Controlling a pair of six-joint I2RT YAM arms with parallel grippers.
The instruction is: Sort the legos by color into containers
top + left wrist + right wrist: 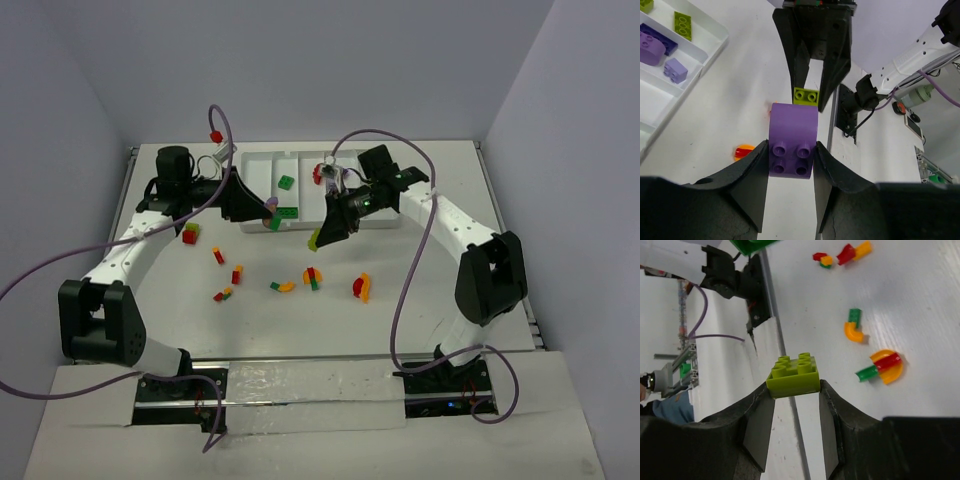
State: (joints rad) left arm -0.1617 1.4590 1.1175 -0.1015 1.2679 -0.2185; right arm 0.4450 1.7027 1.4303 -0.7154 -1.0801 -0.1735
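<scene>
Purple lego (792,137): 2x2 studs face the wrist cam; clamped betw. the fingers of the left end effector (790,155), lifted off the worktop (300,335).
Lime lego (794,372): small 2x2 piece, pinched in the right end effector (795,395), also in the air.
End effectors: both apart, with a clear gap between them, at the near side of the tray (262,168). In the left wrist view the lime piece sits beyond the purple one, not touching it.
Tray contents: green brick (287,182) in a middle compartment. Purple bricks (652,42) and a lime brick (682,25) lie in compartments seen from the left wrist.
Loose legos (313,277): orange, red and green pcs scattered on the worktop betw. the arms, on the near side of the tray, apart from both end effectors.
Purple cable (405,300): loops from the right arm down to its base.
</scene>
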